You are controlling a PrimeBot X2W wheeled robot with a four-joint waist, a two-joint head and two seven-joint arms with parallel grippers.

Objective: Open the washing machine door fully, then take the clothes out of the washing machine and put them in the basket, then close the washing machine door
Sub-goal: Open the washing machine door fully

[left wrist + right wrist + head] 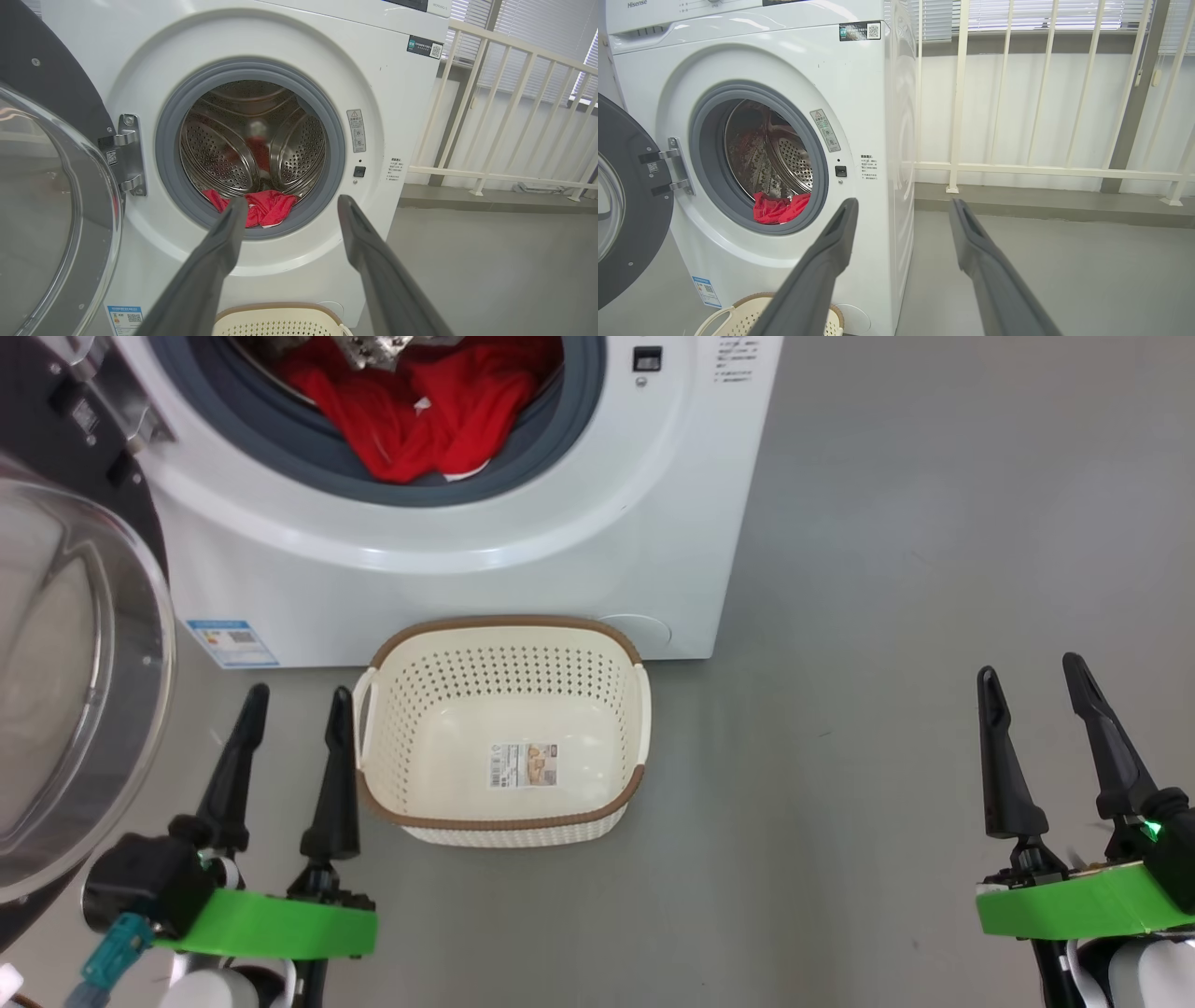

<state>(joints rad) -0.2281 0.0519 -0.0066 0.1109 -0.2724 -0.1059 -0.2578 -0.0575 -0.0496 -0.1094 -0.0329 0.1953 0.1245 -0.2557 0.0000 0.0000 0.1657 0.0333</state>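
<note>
A plain grey floor (934, 523) spreads out; a cream railing (956, 116) stands on a low ledge (1041, 203), with window blinds (1045, 14) behind.

Pretty sure this is a laundry corner, maybe an enclosed balcony: 1 white front-loading washing machine (871, 116) on a bare grey floor (1064, 280), a basket (509, 622) in front, a cream railing (957, 116) and slatted blinds (1041, 14) behind.

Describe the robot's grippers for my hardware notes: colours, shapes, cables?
Both the left gripper and right gripper have two long, tapering black fingers on a bright green bracket above a white forearm. A teal connector sits by the left; a green light glows on the right.
</note>
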